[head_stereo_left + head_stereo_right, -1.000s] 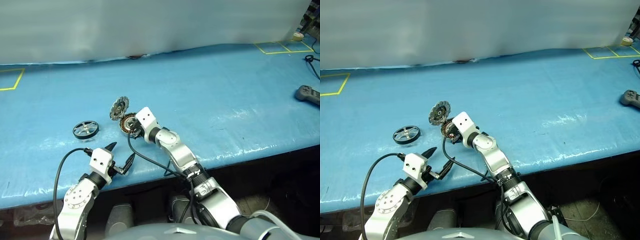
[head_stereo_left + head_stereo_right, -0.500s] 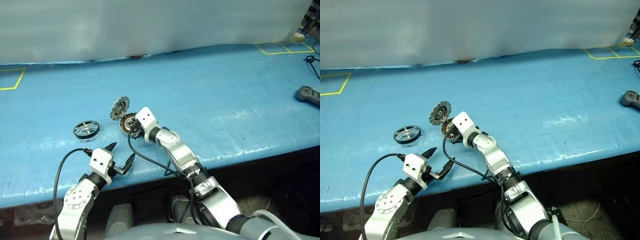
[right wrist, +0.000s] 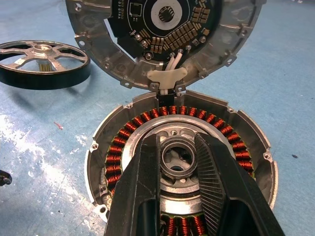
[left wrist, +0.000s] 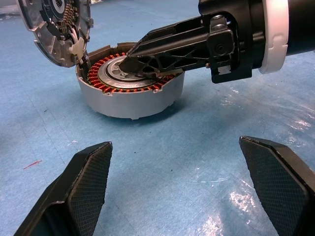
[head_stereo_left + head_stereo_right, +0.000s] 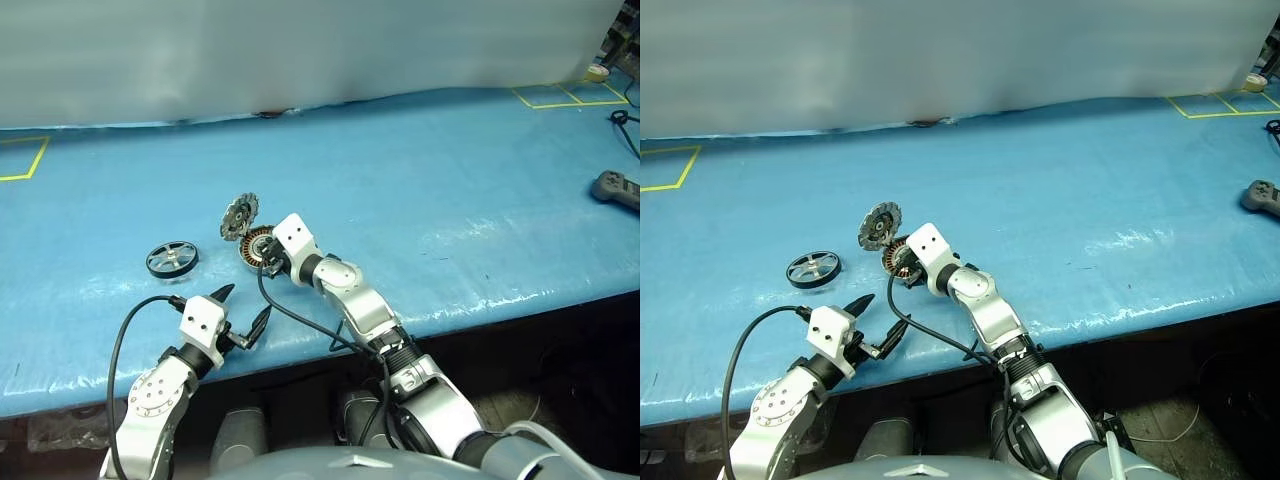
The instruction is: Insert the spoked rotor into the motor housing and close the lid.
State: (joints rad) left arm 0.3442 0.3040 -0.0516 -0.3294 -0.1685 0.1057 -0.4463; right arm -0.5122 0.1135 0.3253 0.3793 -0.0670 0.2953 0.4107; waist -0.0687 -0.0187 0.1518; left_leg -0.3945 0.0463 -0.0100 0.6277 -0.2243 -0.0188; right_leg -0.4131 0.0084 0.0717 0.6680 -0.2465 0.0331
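Note:
The motor housing (image 5: 252, 243) sits on the blue table, its copper windings (image 3: 123, 142) exposed. The lid (image 5: 239, 215) stands up on its hinge at the far rim, its segmented inner face (image 3: 167, 34) towards me. My right gripper (image 5: 264, 256) reaches into the housing, and its two fingers (image 3: 142, 196) are shut around the silver centre hub. The spoked rotor (image 5: 171, 259) lies flat on the table left of the housing, apart from both grippers. My left gripper (image 5: 245, 303) hovers near the table's front edge, open and empty, pointing at the housing (image 4: 130, 93).
A grey handheld controller (image 5: 614, 188) lies at the far right of the table, with a black cable behind it. Yellow tape squares (image 5: 555, 95) mark the back right and far left corners. A pale wall runs behind the table.

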